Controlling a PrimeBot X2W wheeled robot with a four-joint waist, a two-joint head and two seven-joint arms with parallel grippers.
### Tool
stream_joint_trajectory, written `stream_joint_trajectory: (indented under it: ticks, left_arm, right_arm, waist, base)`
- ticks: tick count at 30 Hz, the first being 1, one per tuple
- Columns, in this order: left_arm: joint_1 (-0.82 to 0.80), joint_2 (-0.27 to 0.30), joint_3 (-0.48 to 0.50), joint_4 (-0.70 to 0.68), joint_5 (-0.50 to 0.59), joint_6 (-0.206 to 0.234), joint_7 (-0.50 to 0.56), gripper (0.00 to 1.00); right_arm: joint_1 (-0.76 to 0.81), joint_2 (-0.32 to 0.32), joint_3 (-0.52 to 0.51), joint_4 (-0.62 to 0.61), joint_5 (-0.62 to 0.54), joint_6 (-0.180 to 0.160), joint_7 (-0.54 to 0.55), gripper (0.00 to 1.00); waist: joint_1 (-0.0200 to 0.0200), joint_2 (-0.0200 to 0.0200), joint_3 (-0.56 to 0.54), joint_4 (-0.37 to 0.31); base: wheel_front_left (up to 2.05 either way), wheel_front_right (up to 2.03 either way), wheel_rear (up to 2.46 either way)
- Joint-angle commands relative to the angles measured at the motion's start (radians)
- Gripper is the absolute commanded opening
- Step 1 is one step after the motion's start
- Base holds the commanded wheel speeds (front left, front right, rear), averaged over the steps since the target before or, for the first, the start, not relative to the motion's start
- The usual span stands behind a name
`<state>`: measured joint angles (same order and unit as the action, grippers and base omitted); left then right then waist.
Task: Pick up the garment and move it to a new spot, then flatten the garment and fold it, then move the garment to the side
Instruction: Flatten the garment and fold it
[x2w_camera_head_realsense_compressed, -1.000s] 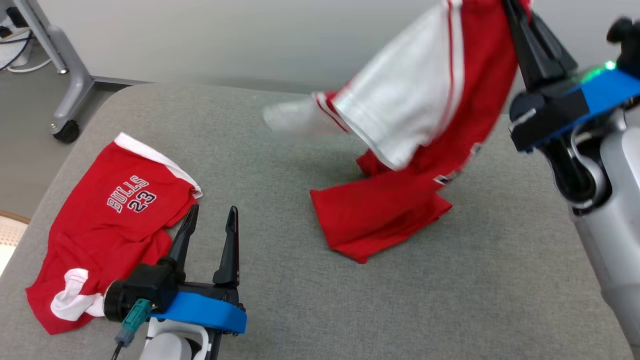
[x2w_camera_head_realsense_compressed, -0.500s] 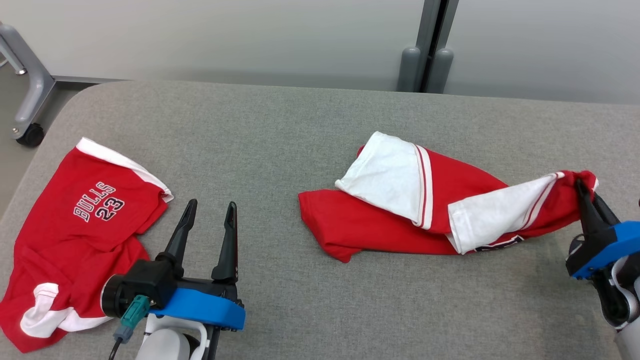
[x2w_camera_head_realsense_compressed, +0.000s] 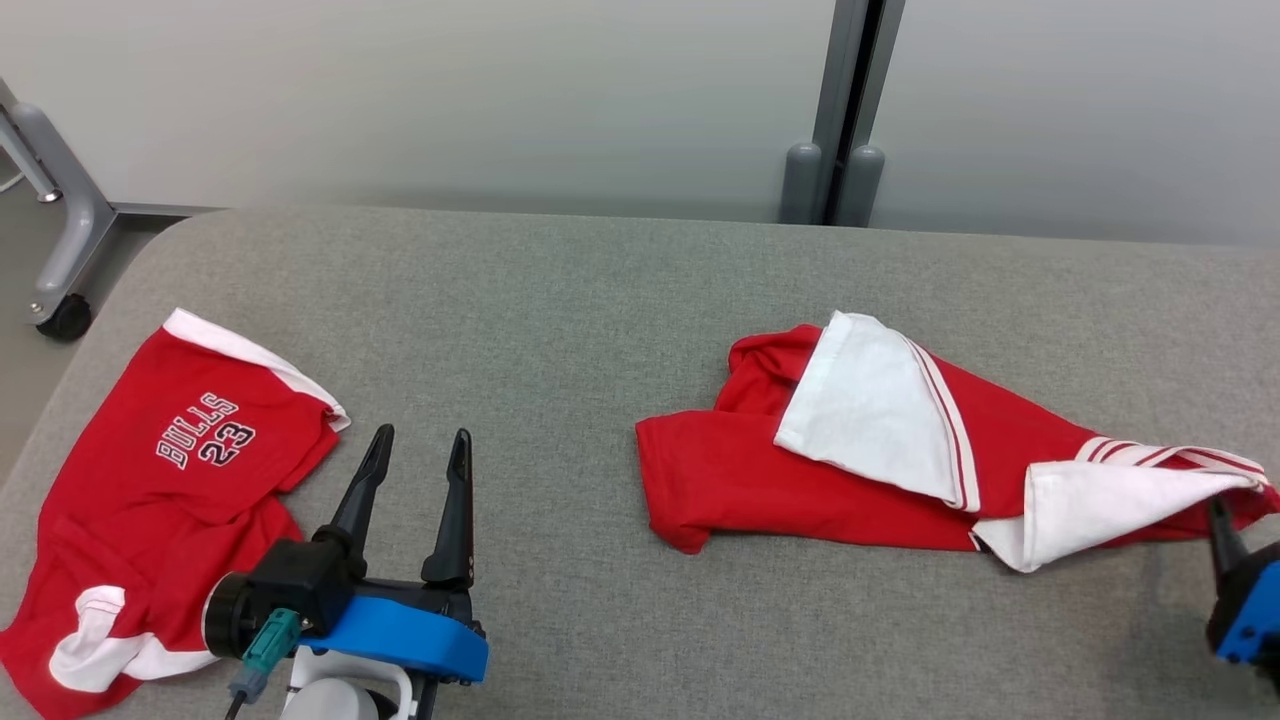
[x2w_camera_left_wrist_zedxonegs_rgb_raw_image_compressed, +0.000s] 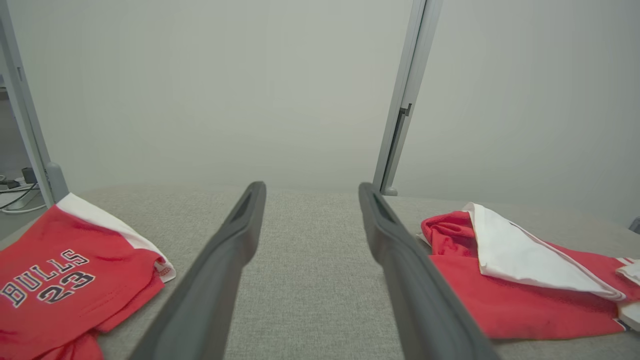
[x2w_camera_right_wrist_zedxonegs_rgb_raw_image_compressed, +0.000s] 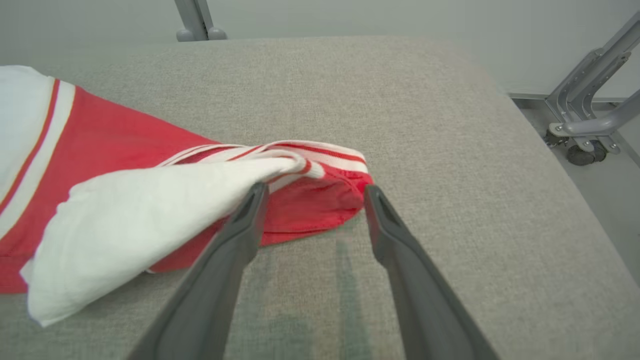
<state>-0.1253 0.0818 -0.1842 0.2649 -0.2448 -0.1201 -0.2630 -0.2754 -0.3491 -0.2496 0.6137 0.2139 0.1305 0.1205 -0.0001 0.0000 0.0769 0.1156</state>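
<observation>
Dropped from my right hand (x2w_camera_right_wrist_zedxonegs_rgb_raw_image_compressed: 315, 189), the garment (x2w_camera_head_realsense_compressed: 900, 470) now lies bunched on the table (x2w_camera_head_realsense_compressed: 560, 300). Head view crops that hand; its wrist view shows it spread, released, like my left hand (x2w_camera_head_realsense_compressed: 420, 435).

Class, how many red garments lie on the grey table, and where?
2. The BULLS 23 garment lies at the left edge; the crumpled garment with white panels lies right of centre.

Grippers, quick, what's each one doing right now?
Left gripper: open, holding nothing.
Right gripper: open, the red and white garment lying on the table beyond its fingertips, not clamped.
</observation>
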Motion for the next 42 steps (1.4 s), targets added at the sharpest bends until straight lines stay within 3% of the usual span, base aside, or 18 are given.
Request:
stream_joint_trajectory:
  ticks: [1, 8, 11, 14, 18, 24, 30, 35, 37, 38, 39, 42]
  left_arm:
    - [0.004, 0.001, -0.001, -0.001, -0.003, 0.001, -0.003, 1.0]
    - [0.003, 0.0, -0.003, -0.01, -0.005, 0.002, -0.003, 1.0]
    - [0.0, 0.002, 0.001, -0.014, -0.007, 0.005, -0.003, 1.0]
    - [-0.006, 0.003, 0.003, -0.016, -0.008, 0.007, -0.003, 1.0]
    - [-0.021, 0.001, 0.004, -0.021, -0.006, 0.008, -0.003, 1.0]
    - [-0.048, -0.001, -0.007, -0.024, -0.003, 0.004, -0.003, 1.0]
    - [-0.059, -0.003, -0.007, -0.02, -0.005, 0.002, -0.003, 1.0]
    - [-0.056, -0.003, -0.002, -0.019, -0.006, 0.001, -0.003, 1.0]
    - [-0.053, -0.003, 0.0, -0.02, -0.006, 0.001, -0.003, 1.0]
    - [-0.051, -0.003, 0.001, -0.02, -0.005, 0.002, -0.003, 1.0]
    - [-0.051, -0.003, 0.002, -0.021, -0.005, 0.002, -0.003, 1.0]
    - [-0.05, -0.004, 0.002, -0.022, -0.004, 0.002, -0.003, 1.0]
  right_arm:
    - [0.045, 0.042, -0.016, -0.053, -0.013, 0.0, 0.058, 1.0]
    - [0.182, 0.161, -0.044, -0.462, -0.129, 0.0, 0.214, 1.0]
    - [0.205, 0.195, 0.036, -0.631, -0.167, 0.0, 0.265, 1.0]
    - [0.211, 0.184, 0.153, -0.707, -0.189, 0.0, 0.339, 1.0]
    - [0.154, 0.131, 0.297, -0.653, -0.203, 0.0, 0.402, 1.0]
    - [0.029, 0.071, 0.406, -0.438, -0.206, 0.0, 0.401, 1.0]
    - [-0.059, 0.035, 0.477, -0.281, -0.212, 0.0, 0.376, 1.0]
    - [-0.099, 0.037, 0.469, -0.216, -0.219, 0.0, 0.321, 1.0]
    - [-0.112, 0.044, 0.461, -0.198, -0.222, 0.0, 0.3, 0.49]
    - [-0.117, 0.046, 0.456, -0.193, -0.226, 0.0, 0.291, 0.35]
    - [-0.12, 0.048, 0.454, -0.188, -0.229, 0.0, 0.282, 0.0]
    - [-0.137, 0.053, 0.44, -0.176, -0.229, 0.0, 0.252, 0.0]
  waist:
    - [0.0001, 0.0, -0.004, 0.0]
    - [0.0001, 0.0, 0.003, 0.013]
    - [0.0001, 0.0, 0.009, 0.014]
    - [0.0001, 0.0, 0.016, 0.013]
    - [0.0001, 0.0, 0.036, 0.015]
    - [0.0001, 0.0, 0.071, 0.036]
    - [0.0001, 0.0, 0.092, 0.056]
    - [0.0001, 0.0, 0.095, 0.063]
    - [0.0001, 0.0, 0.094, 0.061]
    - [0.0001, 0.0, 0.093, 0.06]
    - [0.0001, 0.0, 0.093, 0.059]
    - [0.0001, 0.0, 0.091, 0.056]
  base:
    - [0.0, 0.0, 0.0]
    - [0.0, 0.0, 0.0]
    - [0.0, 0.0, 0.0]
    - [0.0, 0.0, 0.0]
    - [0.0, 0.0, 0.0]
    - [0.0, 0.0, 0.0]
    - [0.0, 0.0, 0.0]
    - [0.0, 0.0, 0.0]
    - [0.0, 0.0, 0.0]
    - [0.0, 0.0, 0.0]
    - [0.0, 0.0, 0.0]
    - [0.0, 0.0, 0.0]
